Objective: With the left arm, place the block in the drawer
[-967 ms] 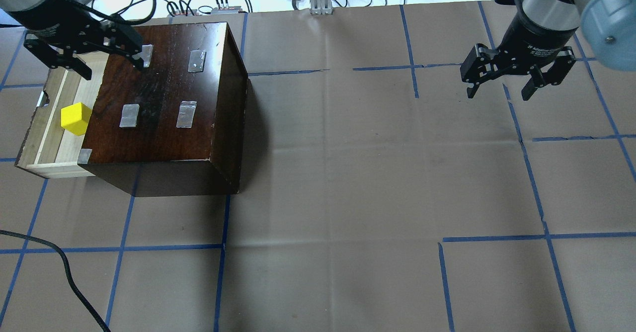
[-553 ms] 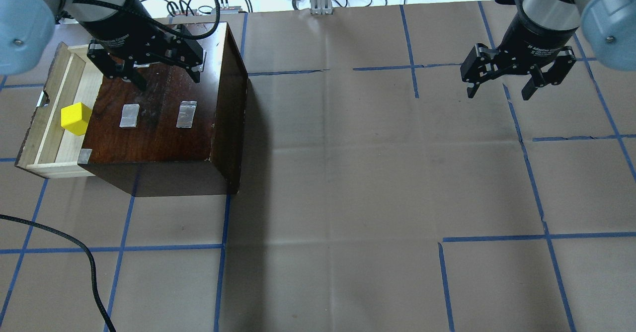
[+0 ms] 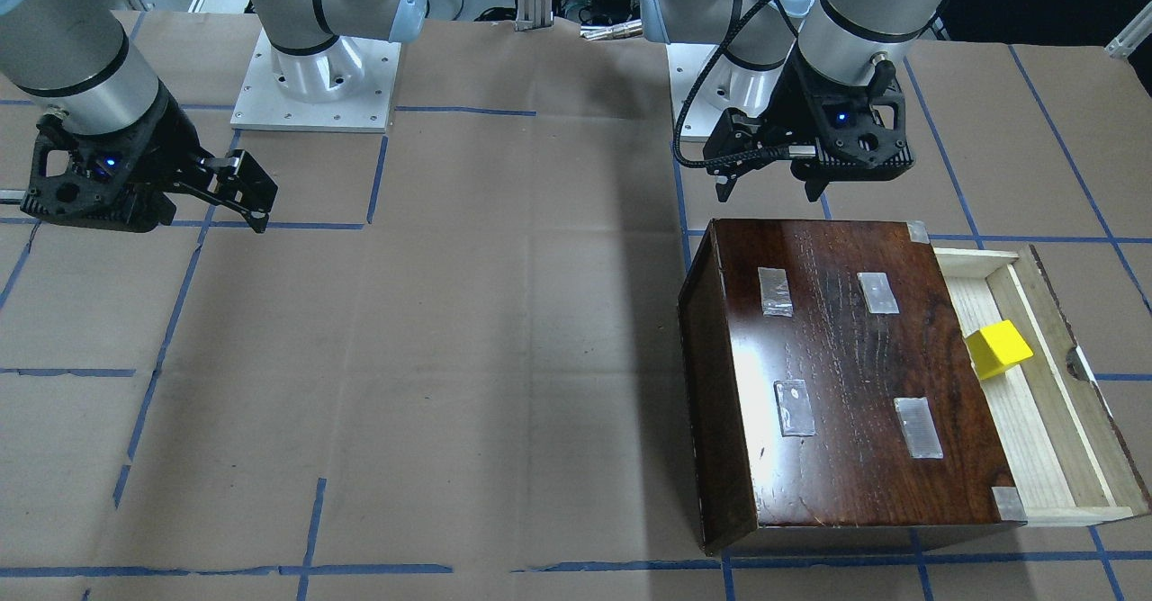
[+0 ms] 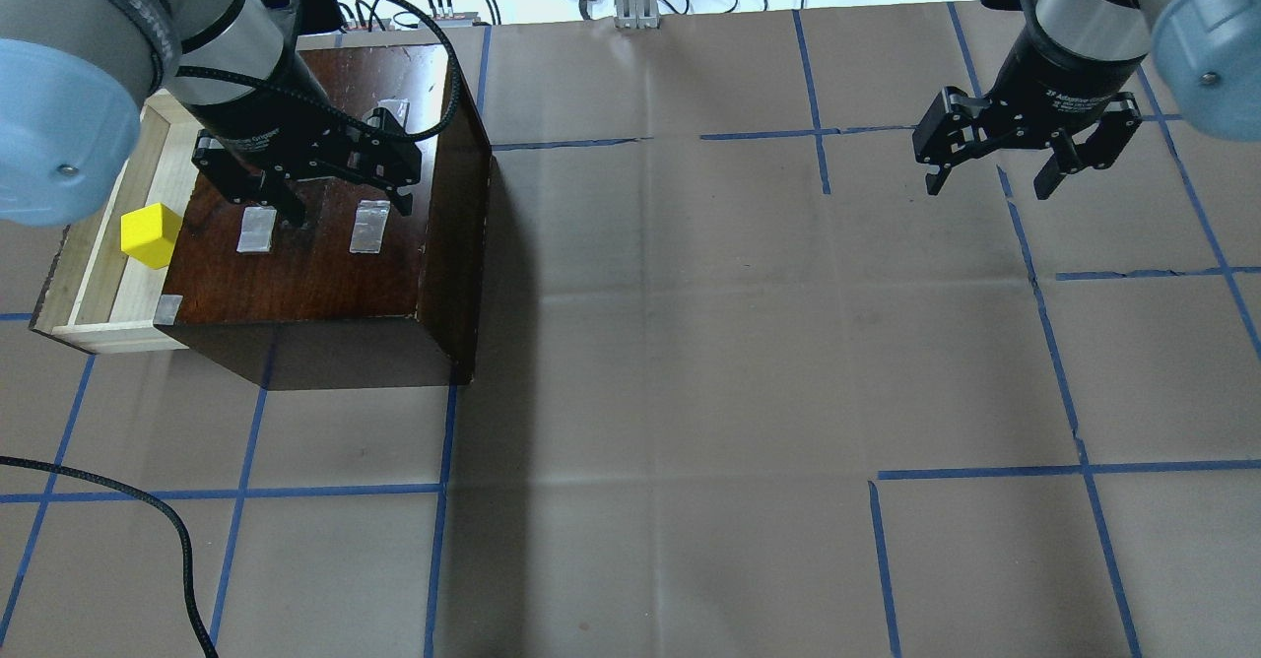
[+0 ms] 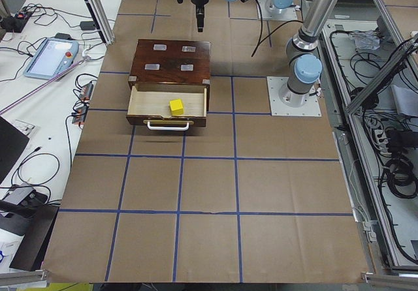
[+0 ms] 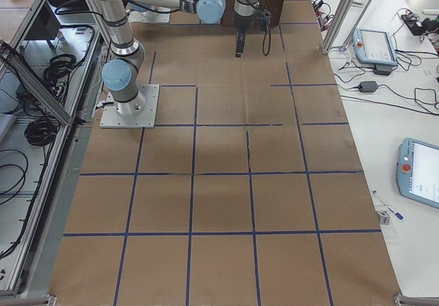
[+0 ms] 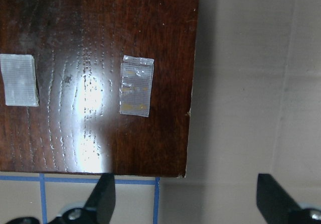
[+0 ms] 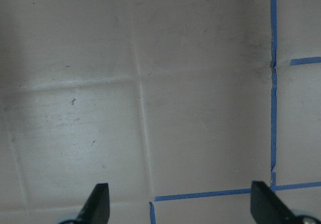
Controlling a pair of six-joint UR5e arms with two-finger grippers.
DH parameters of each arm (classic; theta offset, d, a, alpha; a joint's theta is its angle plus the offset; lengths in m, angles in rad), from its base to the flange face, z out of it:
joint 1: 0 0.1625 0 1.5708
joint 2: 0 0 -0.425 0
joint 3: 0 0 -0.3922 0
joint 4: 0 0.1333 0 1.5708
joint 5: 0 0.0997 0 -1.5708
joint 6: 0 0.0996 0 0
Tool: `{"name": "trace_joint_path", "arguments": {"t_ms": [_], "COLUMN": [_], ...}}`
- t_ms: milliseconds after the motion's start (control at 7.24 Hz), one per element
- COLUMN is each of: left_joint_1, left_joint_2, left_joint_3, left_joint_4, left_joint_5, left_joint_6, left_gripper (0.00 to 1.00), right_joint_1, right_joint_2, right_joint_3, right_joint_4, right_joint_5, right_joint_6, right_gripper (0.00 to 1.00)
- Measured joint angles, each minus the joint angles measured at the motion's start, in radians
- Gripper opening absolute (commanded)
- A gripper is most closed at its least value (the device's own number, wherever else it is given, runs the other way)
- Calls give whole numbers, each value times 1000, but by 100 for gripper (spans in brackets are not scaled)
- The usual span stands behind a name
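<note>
– At the table's left end, inside the pulled-out drawer (image 4: 103, 294): that's where the block (image 4: 150, 235) sits, flat on the pale floor, roughly midway along the drawer's length. It's close to the wooden box (image 4: 325, 274); I can't tell if it touches. Nothing holds it.
– Left gripper (image 4: 347, 203)?
– Above the box top, over the tape patches (image 4: 257, 229), spread wide and empty. The wrist view shows both fingers (image 7: 103, 199) apart, with the taped box top and brown paper under them. It's apart from the block.
– Right gripper (image 4: 988, 185)?
– Toward the table's far right corner, hanging over the paper. Also spread, carrying nothing.
– So the placing looks done?
– I'd judge yes: drawer open, cube in it.
– Handling, if it needs a re-grip?
– Small cube, probably rigid and light. The faces are plain and smooth, so it could be a bit slippery. It doesn't look fragile. Come from above and take two opposite flat faces, fingers square to them, not on the corners. The drawer front and the box leave little room across. I'd pinch the pair of faces that look along the drawer's length.
</note>
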Motion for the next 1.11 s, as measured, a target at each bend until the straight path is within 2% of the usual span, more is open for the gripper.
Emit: {"name": "trace_joint_path", "arguments": {"t_ms": [276,1105], "left_joint_1": [0,-1], "left_joint_2": [-5,0], "left_joint_3": [1,8], "left_joint_4": [1,-8], "left_joint_5": [28,23], "left_joint_6": [0,11], "left_gripper": [99,99], "right_joint_1": [0,0], "right_joint_2": [0,0], "right_joint_3": [0,0], "right_joint_4": [0,0], "right_joint_5": [0,0], "right_joint_6": [0,0], "right_gripper": [100,100]}}
